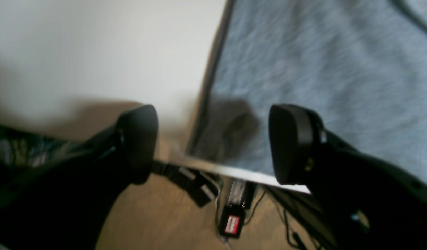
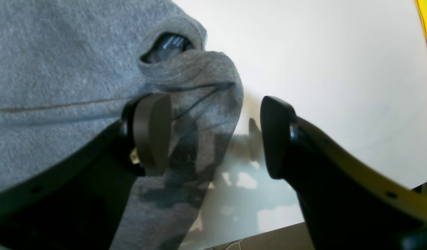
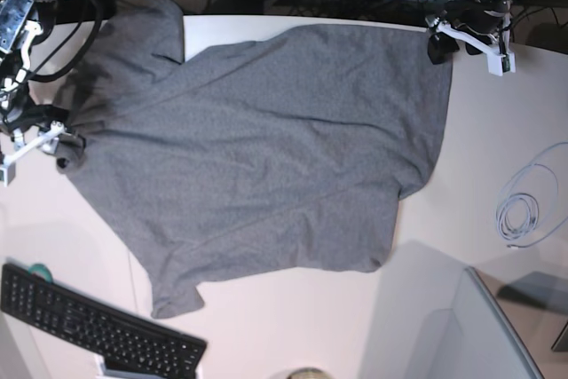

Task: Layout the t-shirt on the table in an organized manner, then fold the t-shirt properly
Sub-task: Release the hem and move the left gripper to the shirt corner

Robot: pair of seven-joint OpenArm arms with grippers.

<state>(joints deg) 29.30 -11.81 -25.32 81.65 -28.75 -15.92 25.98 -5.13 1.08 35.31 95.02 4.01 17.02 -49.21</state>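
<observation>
T-shirt (image 3: 257, 148) lies spread flat on the table (image 3: 479, 184), long axis left-right; both jaws are part open, holding nothing.

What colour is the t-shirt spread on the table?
Heather grey all over, no print; the t-shirt shows best in the base view.

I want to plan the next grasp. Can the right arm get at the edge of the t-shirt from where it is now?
Probably yes. The right gripper stands open right at the t-shirt, with a bunched fold of cloth just beyond its fingertips, and nothing lies in the way on the table.
</observation>
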